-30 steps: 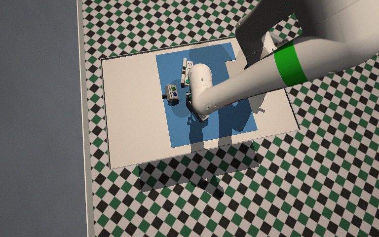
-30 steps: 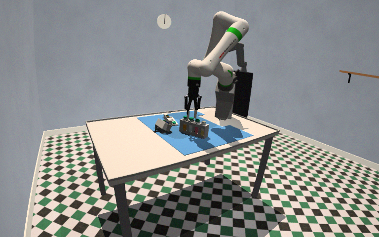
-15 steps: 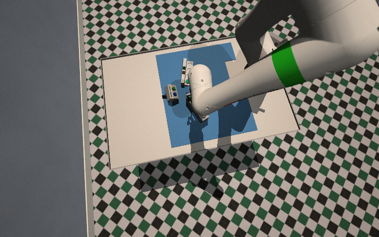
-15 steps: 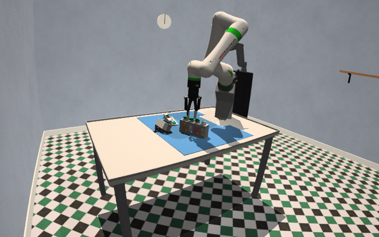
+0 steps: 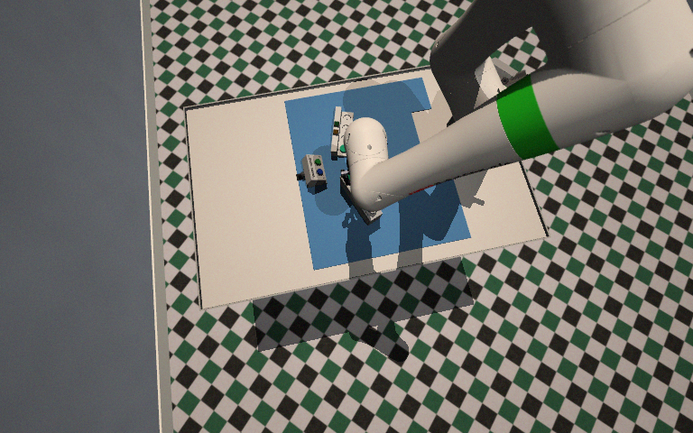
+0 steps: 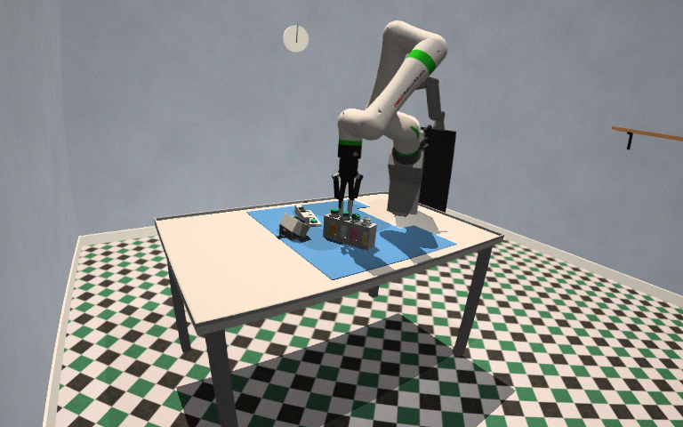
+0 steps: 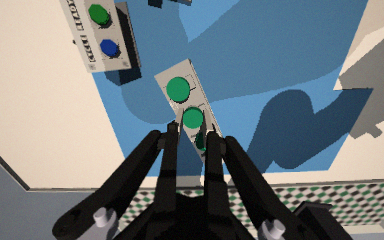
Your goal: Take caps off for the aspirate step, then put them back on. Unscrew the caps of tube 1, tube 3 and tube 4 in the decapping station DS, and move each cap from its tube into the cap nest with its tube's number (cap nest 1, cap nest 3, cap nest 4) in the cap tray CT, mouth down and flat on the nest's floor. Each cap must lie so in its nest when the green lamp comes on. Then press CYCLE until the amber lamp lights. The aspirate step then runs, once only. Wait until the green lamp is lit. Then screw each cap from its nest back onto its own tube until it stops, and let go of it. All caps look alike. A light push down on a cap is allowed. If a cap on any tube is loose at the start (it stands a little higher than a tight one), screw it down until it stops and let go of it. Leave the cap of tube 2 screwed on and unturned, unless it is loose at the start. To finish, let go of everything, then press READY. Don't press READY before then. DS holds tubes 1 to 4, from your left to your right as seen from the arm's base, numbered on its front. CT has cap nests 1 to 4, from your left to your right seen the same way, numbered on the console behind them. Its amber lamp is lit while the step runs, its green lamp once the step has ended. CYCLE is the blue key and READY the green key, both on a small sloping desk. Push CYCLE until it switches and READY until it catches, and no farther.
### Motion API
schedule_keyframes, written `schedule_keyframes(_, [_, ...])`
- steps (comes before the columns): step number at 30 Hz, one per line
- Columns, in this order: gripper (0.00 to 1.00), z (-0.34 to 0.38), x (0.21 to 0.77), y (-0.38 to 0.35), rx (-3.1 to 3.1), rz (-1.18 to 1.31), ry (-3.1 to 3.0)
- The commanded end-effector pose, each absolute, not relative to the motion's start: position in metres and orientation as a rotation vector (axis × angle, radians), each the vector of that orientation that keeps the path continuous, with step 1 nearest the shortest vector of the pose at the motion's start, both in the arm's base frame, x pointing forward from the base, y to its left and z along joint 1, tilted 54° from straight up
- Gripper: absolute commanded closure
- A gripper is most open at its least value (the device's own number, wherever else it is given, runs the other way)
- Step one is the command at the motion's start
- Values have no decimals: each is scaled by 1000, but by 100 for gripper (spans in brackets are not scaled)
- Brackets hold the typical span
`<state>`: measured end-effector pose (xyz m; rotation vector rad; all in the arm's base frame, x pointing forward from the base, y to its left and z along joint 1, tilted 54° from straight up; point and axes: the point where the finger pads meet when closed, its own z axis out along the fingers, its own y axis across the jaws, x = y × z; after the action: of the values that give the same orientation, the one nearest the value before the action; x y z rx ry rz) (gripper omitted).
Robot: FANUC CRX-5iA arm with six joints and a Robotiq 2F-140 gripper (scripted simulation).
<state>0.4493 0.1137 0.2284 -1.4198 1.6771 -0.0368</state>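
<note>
The grey decapping station DS (image 5: 374, 215) (image 6: 349, 234) (image 7: 172, 75) stands on the blue mat (image 5: 357, 244). My gripper (image 6: 345, 204) (image 7: 193, 116) reaches straight down over it and is shut on the green cap of tube 3 (image 7: 192, 118). The cap of tube 4 (image 7: 178, 88) (image 6: 333, 210) and the cap of tube 2 (image 7: 200, 141) (image 6: 355, 217) sit on their tubes on either side. Tube 1 (image 6: 367, 221) stands bare at the end. One green cap (image 5: 341, 149) (image 6: 313, 220) lies in the cap tray CT (image 5: 347, 118) (image 6: 303, 210). In the top view the arm hides my gripper.
The sloping key desk (image 5: 309, 176) (image 6: 293, 225) (image 7: 82, 45) stands beside DS, with the green READY key (image 5: 318, 161) (image 7: 99, 14) and the blue CYCLE key (image 5: 320, 172) (image 7: 108, 48). The arm's base (image 6: 403, 191) stands at the table's back edge.
</note>
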Motion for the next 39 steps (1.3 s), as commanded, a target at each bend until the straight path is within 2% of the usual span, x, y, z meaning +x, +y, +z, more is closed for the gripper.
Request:
schedule_keyframes(1, [100,228,449,114,-1502,-93,1605])
schedule_keyframes(20, [100,229,449,113,-2073,-552,885])
schedule_keyframes(31, [100,229,449,113,-2134,-612,767])
schedule_keyframes(32, [65,229,449,113,-2134,-612,767])
schedule_keyframes(39, [65,229,449,113,-2134,-612,767])
